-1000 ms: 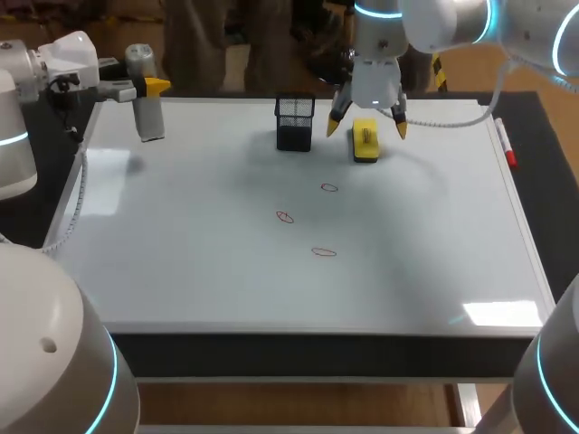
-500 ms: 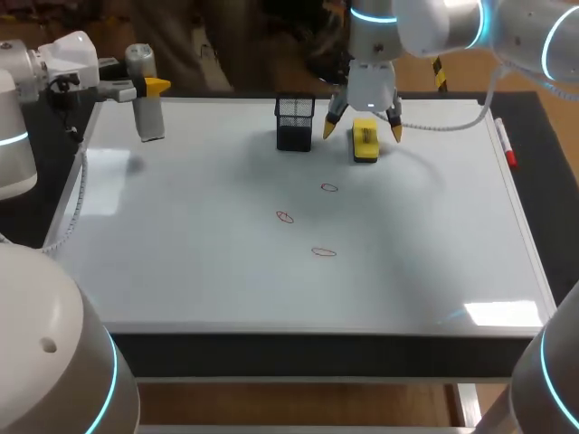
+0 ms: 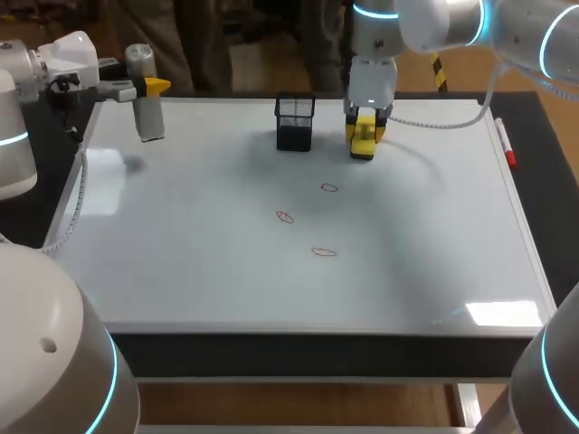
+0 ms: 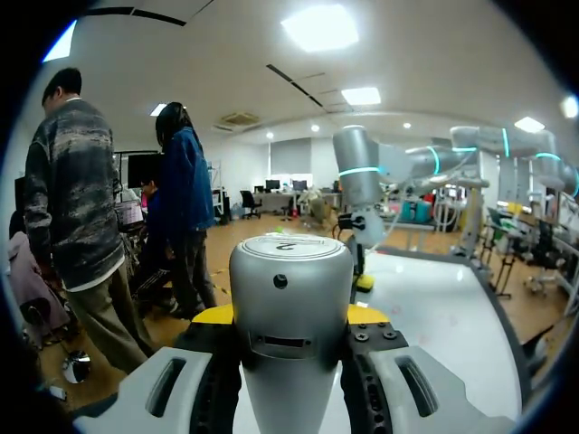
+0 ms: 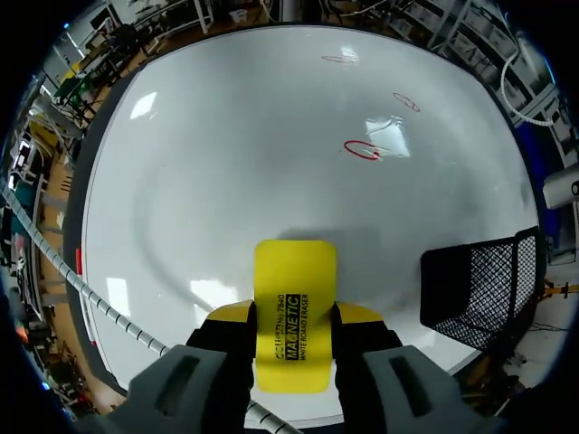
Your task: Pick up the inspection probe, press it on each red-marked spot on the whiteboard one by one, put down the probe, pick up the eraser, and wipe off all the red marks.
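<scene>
The right claw is clamped on the yellow eraser from both sides. It sits near the middle of the far edge of the bench, just beside a black mesh basket. Whether the eraser is clear of the whiteboard I cannot tell. The left claw is closed around the inspection probe, which stands upright at the far left corner (gripped, not released, though parked out of the way). Three red marks lie unwiped mid-board, well apart from the eraser. By my judgement the pressing stage is over, the eraser pickup is underway, and all the wiping remains.
</scene>
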`<act>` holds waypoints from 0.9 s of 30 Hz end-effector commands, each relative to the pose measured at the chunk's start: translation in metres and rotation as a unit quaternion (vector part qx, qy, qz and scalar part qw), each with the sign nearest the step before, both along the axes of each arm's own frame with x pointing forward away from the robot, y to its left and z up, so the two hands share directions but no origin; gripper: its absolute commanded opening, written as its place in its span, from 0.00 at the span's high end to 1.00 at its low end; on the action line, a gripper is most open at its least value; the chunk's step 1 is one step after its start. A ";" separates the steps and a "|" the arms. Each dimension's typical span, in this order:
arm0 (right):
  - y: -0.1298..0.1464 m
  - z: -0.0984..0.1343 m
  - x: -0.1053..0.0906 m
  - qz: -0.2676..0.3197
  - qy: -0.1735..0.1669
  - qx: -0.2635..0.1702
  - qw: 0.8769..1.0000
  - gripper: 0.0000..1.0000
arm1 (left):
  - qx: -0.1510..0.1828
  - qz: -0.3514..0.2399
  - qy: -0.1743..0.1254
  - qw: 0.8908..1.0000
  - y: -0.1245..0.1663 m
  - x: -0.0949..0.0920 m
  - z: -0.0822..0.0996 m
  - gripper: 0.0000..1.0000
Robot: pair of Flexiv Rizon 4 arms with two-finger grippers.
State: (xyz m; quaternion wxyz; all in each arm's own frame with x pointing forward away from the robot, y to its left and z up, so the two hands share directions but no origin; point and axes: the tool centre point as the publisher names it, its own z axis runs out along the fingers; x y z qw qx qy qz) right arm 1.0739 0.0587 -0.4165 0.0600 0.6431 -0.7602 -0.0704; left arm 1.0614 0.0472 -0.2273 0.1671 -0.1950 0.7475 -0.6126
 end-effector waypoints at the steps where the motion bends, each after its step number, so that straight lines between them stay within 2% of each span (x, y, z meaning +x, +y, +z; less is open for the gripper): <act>1: -0.015 0.023 -0.010 -0.016 -0.011 -0.003 1.000 1.00 | 0.000 0.001 -0.001 1.000 0.000 0.000 0.001 1.00; 7: -0.048 0.047 -0.015 -0.079 -0.021 -0.014 0.997 1.00 | 0.000 0.001 -0.001 1.000 0.000 0.000 0.001 1.00; 14: -0.101 0.066 -0.030 -0.147 -0.029 -0.023 0.988 1.00 | 0.000 0.001 -0.001 1.000 0.000 0.000 0.001 1.00; 27: -0.179 0.072 -0.069 -0.235 -0.019 -0.018 0.972 1.00 | 0.000 0.001 -0.001 1.000 0.000 0.000 0.001 1.00</act>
